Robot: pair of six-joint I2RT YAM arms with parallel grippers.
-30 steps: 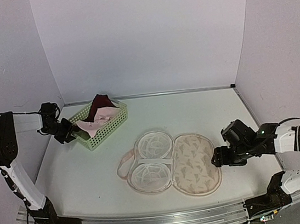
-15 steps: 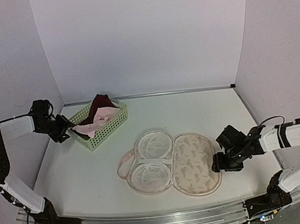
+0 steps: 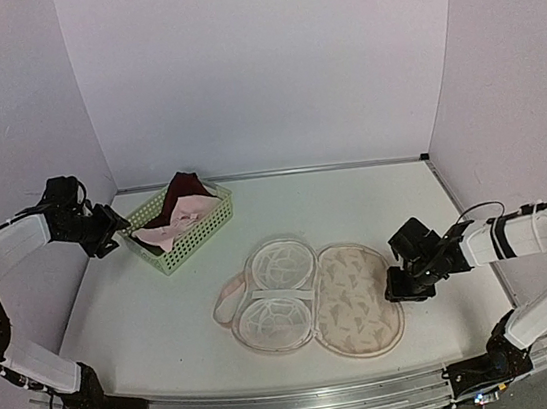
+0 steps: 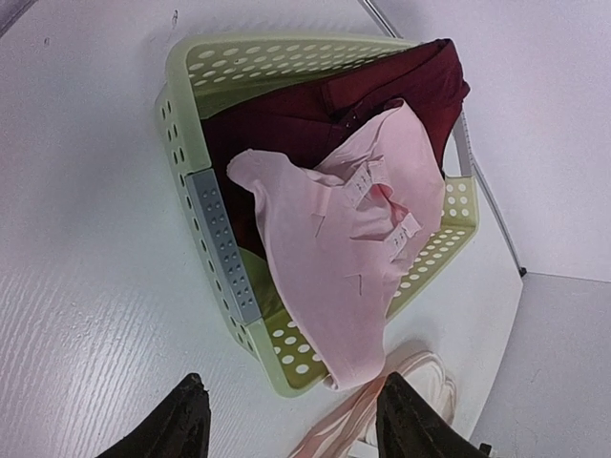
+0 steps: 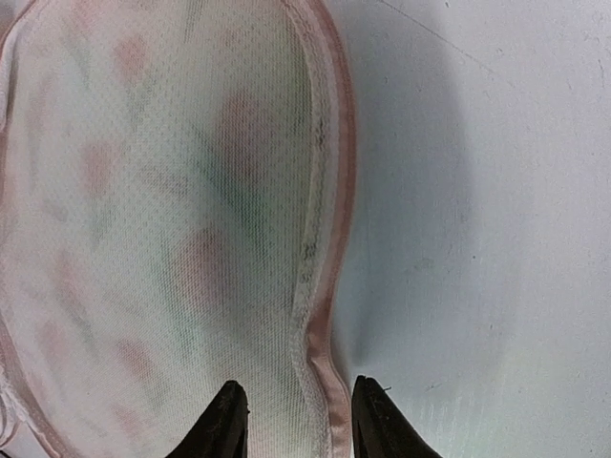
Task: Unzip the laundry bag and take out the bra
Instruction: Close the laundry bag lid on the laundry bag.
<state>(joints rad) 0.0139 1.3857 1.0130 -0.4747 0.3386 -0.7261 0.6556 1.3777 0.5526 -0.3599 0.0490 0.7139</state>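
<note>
The laundry bag (image 3: 355, 300) lies unzipped and spread flat on the table, printed half on the right, white mesh inner half (image 3: 277, 295) on the left. The bra (image 3: 181, 209) lies in the light green basket (image 3: 193, 245), maroon side at the back, pale pink side up. In the left wrist view the bra (image 4: 334, 248) drapes over the basket wall (image 4: 215, 239). My left gripper (image 3: 108, 236) is open and empty just left of the basket, as the left wrist view (image 4: 291, 434) shows. My right gripper (image 3: 398, 289) is open, its jaws either side of the bag's pink edging (image 5: 329, 315).
The white table (image 3: 148, 322) is enclosed by pale walls at the back and both sides. The basket stands at the back left. A pink part of the bag (image 4: 334, 429) shows just beyond the basket's near corner in the left wrist view.
My left gripper has drawn back to the left, away from the basket. My right gripper has moved down to the bag's right edge.
</note>
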